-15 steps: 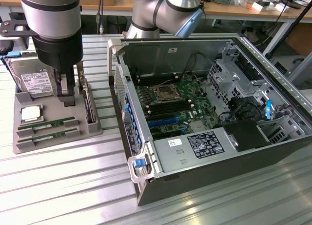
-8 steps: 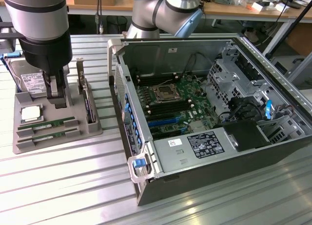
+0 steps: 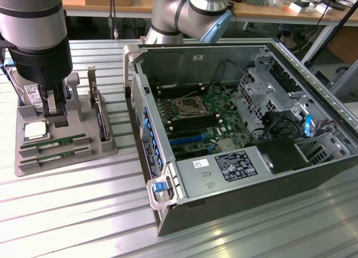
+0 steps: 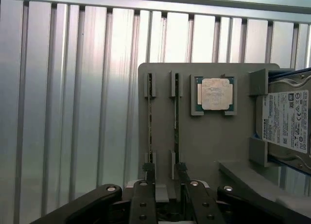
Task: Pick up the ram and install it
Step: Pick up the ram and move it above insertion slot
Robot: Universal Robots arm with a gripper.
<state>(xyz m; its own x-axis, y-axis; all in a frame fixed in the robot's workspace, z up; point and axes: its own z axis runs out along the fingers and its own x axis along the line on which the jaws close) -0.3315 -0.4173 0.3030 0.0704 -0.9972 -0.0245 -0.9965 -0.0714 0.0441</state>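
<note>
**benchrat:** Where's your pincer (image 3: 54, 109) at right now? Got anything in it?

**slotmonkey:** Nope, you're holding nothing. Your jaws are part open with bare tray (image 4: 209, 146) between them. In the wrist view your two fingertips (image 4: 148, 169) line up with the near ends of the two sticks, one tip per stick. Touching or just above, I can't tell.

**benchrat:** So the ram (image 3: 53, 140) isn't out of its slot yet?

**slotmonkey:** Right, you haven't lifted it. Both sticks sit on edge in their slots in the grey tray, parallel and just beside each other. In the exterior view they run along the tray's near side, below your pincer.

**benchrat:** What else is on that tray?

**slotmonkey:** There's a CPU (image 4: 214, 94) in its own pocket just beside the far ends of the sticks. A hard drive (image 4: 286, 119) stands past that, and a card (image 3: 102, 121) is upright on the side nearest the case.

**benchrat:** And the case?

**slotmonkey:** The case (image 3: 168, 56) lies open on the ribbed metal table (image 3: 84, 213), to the exterior view's right of the tray. It's near the tray but apart from it. You can see the motherboard (image 3: 196, 115) inside, well away from your pincer.
</note>
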